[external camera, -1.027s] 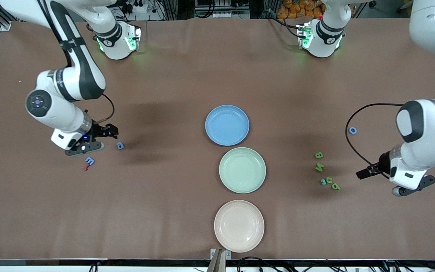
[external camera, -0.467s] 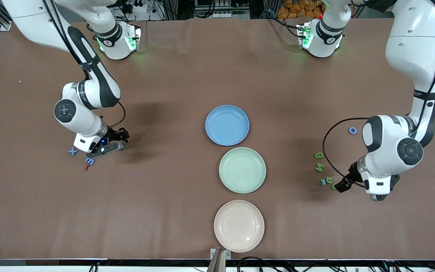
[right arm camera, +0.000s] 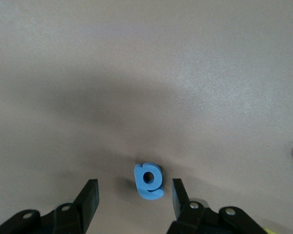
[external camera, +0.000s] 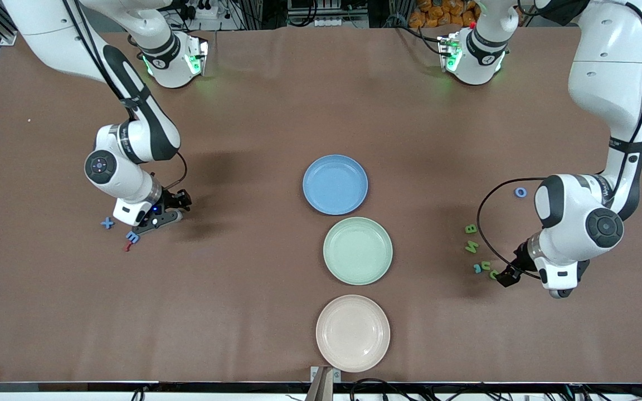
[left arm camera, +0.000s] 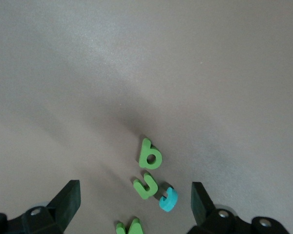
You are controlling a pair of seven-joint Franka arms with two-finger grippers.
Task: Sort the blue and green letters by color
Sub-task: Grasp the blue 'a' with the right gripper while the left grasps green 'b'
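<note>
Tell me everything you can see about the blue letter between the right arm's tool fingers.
The blue letter is a small, thick, matte, foam-looking piece with one round hole. It lies flat on the brown table, between the fingers of the right tool. The fingers are still apart and clear of it. Nothing else touches it.

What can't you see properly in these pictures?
- Small blue foam letter: hidden under the right gripper in the front view.
- Green foam letter near the left gripper: cut off by the left wrist view's edge.
- Tiny red squiggle: too small to read, front view.
</note>
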